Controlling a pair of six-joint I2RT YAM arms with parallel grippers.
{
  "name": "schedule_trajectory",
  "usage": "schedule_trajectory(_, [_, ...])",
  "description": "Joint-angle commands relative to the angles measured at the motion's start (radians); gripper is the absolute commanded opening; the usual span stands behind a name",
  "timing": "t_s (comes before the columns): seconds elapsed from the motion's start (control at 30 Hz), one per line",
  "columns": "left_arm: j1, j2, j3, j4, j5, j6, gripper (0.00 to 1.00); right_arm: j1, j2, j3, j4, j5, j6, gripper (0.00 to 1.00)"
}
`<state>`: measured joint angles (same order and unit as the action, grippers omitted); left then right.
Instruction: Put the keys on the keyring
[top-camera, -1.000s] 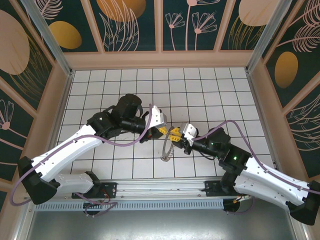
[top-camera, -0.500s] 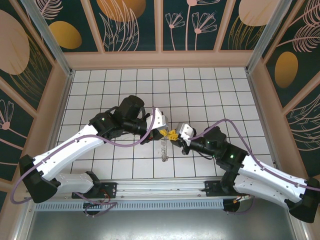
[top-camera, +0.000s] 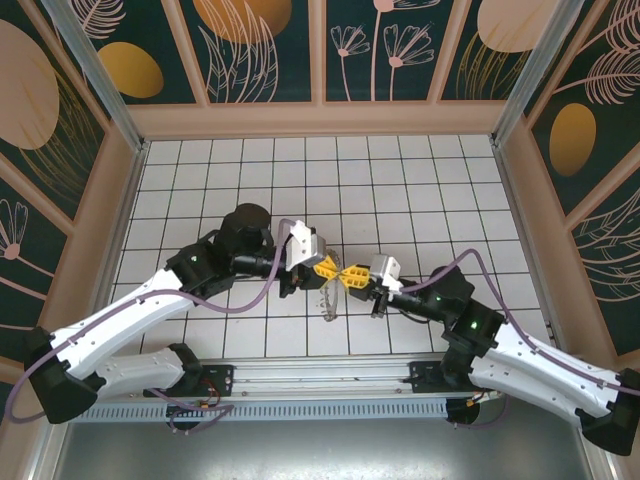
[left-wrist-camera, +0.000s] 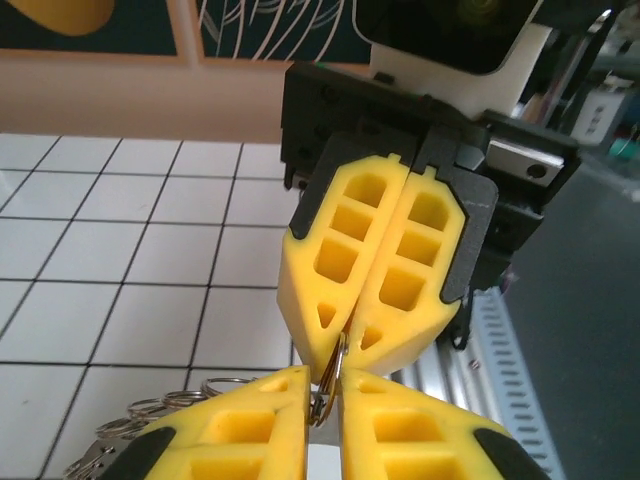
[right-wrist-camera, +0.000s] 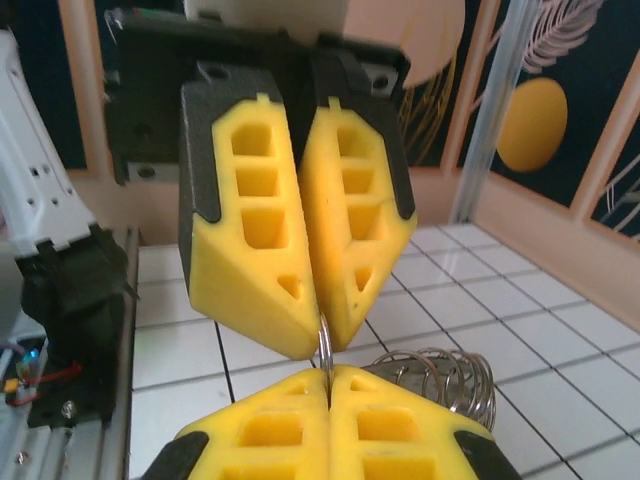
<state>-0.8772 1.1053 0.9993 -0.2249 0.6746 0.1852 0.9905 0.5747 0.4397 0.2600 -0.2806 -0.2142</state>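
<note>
Top view: the large, thin silver-grey metal keyring (top-camera: 329, 300) hangs over the white tiled tabletop (top-camera: 200, 160), between the left gripper (top-camera: 333, 271) and the right gripper (top-camera: 348, 276), whose tips meet.

Left wrist view: the right gripper's yellow jaws are nipped narrowly onto the ring's wire, the left gripper's slightly open around it.

Right wrist view: the same pinch, with small loops dangling behind. I cannot tell that any key is threaded, so that step seems still to do.

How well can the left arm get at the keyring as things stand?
Likely yes. The left gripper seems slightly open around the keyring rim, tip to tip with the right gripper, shut on the same rim. Nothing blocks it.
</note>
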Motion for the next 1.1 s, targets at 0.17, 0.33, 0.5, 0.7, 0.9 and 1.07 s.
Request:
schedule_trajectory(0.17, [-0.006, -0.011, -0.084, 0.258, 0.115, -0.147, 0.20, 0.007, 0.011, -0.084, 0.372, -0.066, 0.121, 0.00])
schedule_trajectory(0.33, [-0.006, -0.020, -0.115, 0.313, 0.122, -0.179, 0.17, 0.007, 0.013, -0.133, 0.517, -0.063, 0.159, 0.00])
schedule_trajectory(0.5, [-0.005, -0.027, -0.133, 0.349, 0.118, -0.193, 0.06, 0.006, 0.035, -0.142, 0.583, -0.078, 0.176, 0.00])
schedule_trajectory(0.7, [-0.006, -0.027, -0.117, 0.318, 0.112, -0.169, 0.00, 0.005, 0.045, -0.144, 0.579, -0.056, 0.185, 0.00])
schedule_trajectory(0.9, [-0.006, -0.004, -0.032, 0.109, 0.036, -0.043, 0.00, 0.008, 0.015, -0.059, 0.278, 0.051, 0.120, 0.27])
schedule_trajectory(1.07, [-0.007, 0.037, 0.058, -0.036, -0.018, 0.040, 0.00, 0.013, 0.015, 0.024, 0.046, 0.118, 0.037, 0.28])
